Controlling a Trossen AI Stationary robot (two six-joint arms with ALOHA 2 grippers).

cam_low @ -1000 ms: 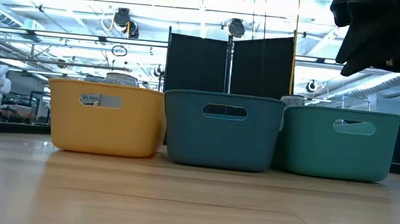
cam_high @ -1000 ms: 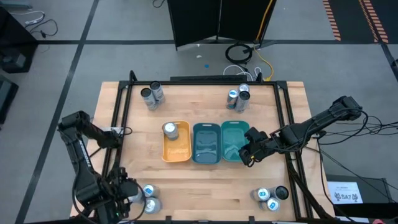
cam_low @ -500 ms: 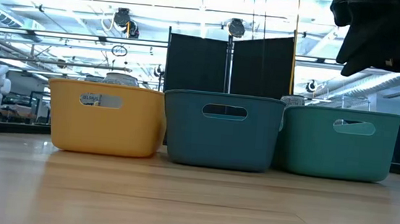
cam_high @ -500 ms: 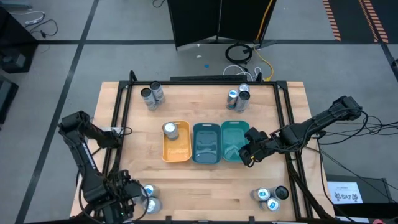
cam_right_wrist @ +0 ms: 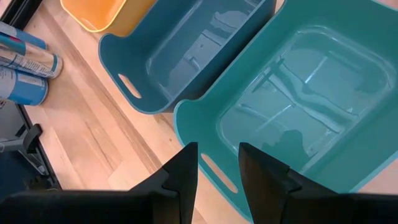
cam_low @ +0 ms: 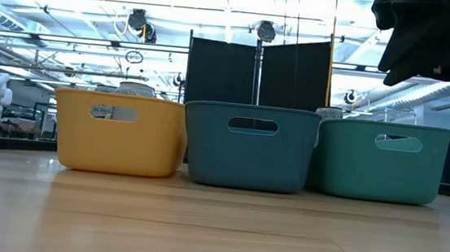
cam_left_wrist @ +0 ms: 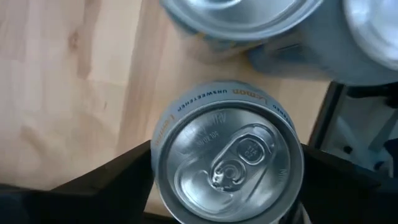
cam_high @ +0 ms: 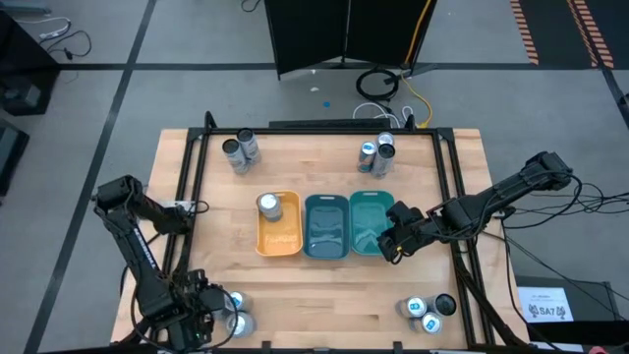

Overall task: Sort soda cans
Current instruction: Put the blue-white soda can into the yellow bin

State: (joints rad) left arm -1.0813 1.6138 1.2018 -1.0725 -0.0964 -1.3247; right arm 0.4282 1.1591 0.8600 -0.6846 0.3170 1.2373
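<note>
Silver soda can (cam_left_wrist: 227,152) stands upright — lid up — between the left claw's (cam_left_wrist: 227,186) wide-spread fingers.

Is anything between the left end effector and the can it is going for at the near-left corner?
Nothing visible. In the left wrist view the left end effector has its fingers either side of a silver lemon soda can, with no object between. Two more cans stand just beyond it, not in the gap.
</note>
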